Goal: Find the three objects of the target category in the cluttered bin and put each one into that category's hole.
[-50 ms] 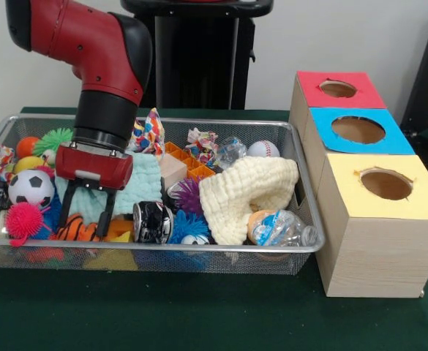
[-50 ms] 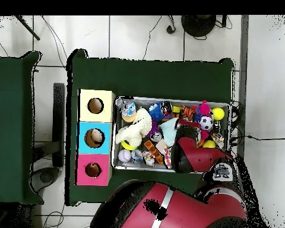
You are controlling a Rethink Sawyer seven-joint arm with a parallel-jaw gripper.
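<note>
Gripper (image 1: 93, 205) hangs over wire bin's (image 1: 287, 248) crowded left end
Fingers spread, empty; orange tiger-striped ball (image 1: 74, 228) lies directly beneath

Robotics lab setup. Red and black robot arm (image 1: 100, 66) on a pedestal works over a table with green cloth (image 1: 199, 314). Staged test props: wire mesh bin (image 1: 301, 190) crammed with toys, wooden box (image 1: 367, 219) with red, blue, yellow tops and round holes. Tiled floor (image 2: 139, 35) with loose cables (image 2: 160, 27) running around the table, plain white wall (image 1: 331, 36) behind.
</note>
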